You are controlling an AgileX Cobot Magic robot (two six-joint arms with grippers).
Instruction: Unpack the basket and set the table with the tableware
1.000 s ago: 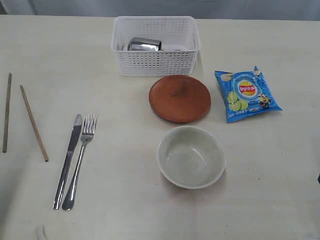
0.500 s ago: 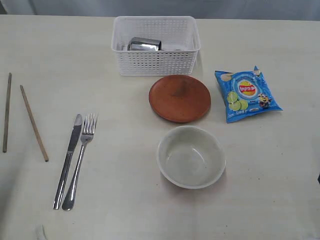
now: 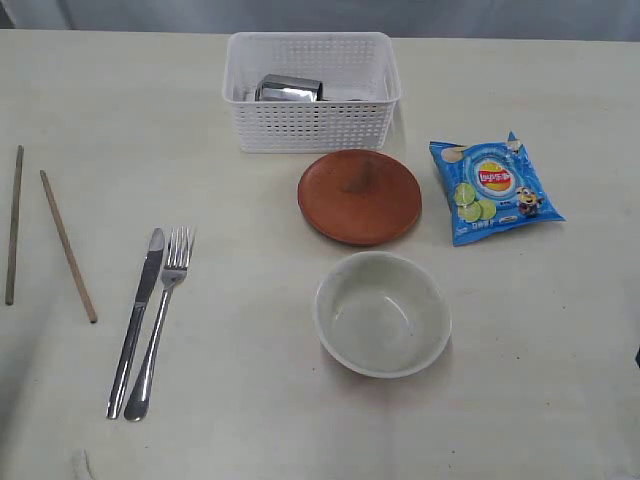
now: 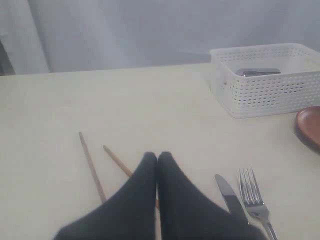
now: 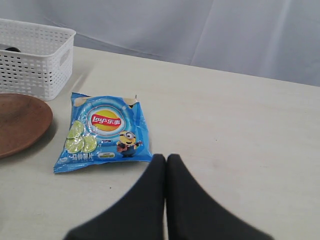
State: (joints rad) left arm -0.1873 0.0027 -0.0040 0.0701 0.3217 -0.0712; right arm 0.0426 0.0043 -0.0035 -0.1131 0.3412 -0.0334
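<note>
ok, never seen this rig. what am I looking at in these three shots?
It is a two-armed robot. One camera looks down on the table. The other two sit on the wrists, and each shows its own arm's black jaws, both shut and holding nothing. Laid out on the table are chopsticks, knife, fork, plate, bowl and chip bag. A steel cup lies in the basket.

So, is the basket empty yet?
Not empty. A steel cup sits inside the basket, seen in the exterior and left wrist views.
</note>
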